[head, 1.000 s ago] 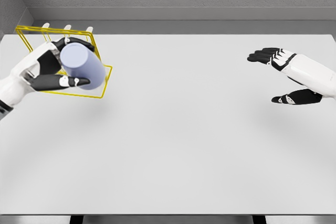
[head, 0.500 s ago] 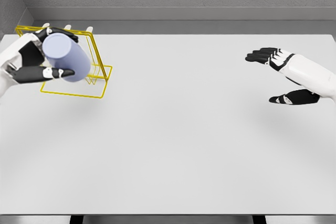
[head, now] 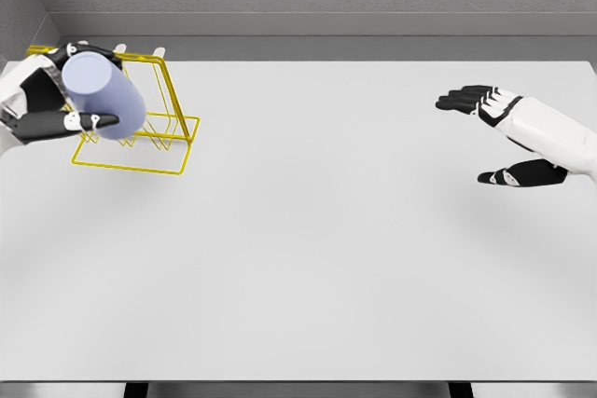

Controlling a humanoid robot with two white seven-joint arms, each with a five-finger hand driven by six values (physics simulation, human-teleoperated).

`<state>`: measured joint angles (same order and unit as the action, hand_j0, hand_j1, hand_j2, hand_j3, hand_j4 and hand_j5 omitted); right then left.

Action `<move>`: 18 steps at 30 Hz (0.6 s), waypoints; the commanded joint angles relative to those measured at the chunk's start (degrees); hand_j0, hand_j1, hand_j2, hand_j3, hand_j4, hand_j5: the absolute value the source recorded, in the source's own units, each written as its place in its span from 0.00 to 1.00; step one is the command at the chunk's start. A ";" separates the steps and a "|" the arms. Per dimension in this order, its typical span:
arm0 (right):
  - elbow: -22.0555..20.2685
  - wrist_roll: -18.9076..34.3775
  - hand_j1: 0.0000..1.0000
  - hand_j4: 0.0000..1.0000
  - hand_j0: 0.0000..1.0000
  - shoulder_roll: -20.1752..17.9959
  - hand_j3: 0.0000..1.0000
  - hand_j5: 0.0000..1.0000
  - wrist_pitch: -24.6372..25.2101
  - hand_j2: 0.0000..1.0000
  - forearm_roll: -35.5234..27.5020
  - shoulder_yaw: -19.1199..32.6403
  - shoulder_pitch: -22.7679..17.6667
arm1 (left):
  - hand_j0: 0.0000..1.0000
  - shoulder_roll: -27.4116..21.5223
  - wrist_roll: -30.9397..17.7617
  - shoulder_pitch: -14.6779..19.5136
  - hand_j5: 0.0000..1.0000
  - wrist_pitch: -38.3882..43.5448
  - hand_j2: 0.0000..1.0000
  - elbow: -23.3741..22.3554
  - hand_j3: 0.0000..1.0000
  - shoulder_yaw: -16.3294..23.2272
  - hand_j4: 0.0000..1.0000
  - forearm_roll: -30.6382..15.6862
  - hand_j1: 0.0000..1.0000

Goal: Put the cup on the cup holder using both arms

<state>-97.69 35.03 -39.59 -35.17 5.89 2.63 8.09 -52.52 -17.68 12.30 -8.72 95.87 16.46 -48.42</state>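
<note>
Since a moment ago I have carried the cup (head: 101, 95) up and to the left, away from the front of the cup holder (head: 140, 142) and toward its back rail; my right hand (head: 508, 132) has barely shifted.

Nearest me the table (head: 308, 258) is bare white. Further out on the right, my right hand hangs over the table with fingers spread and thumb apart, gripping nothing, well away from the work.

At the far left my left hand (head: 51, 104) is clenched around the cup. My thumb lies across its lower side and my fingers wrap the far side, so the pale lavender cylinder sits tilted, its flat end facing me. It is held above the left part of the yellow wire holder, and I cannot tell whether it touches the wires.

I judge the cup light and rigid, with a smooth wall that could slip under a loose grip; taking it around the middle of the body, as now, seems soundest. The thin wire holder would probably slide if nudged
</note>
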 commanded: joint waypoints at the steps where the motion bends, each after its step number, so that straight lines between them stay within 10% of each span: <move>1: -0.22 -0.03 1.00 1.00 1.00 -0.05 1.00 1.00 0.17 1.00 -0.44 0.00 0.00 | 0.63 -0.03 0.01 0.00 0.63 0.02 0.63 -0.42 0.63 -0.03 0.63 -0.28 0.63; 18: 0.05 -0.03 1.00 1.00 1.00 -0.05 1.00 1.00 0.17 1.00 -0.44 0.00 0.00 | 0.63 2.25 0.01 1.23 0.63 0.37 0.63 -0.69 0.63 0.50 0.63 -0.19 0.63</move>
<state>-97.69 35.03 -39.59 -35.17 5.88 2.63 8.09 -50.51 -17.69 13.54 -8.44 95.17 16.87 -48.39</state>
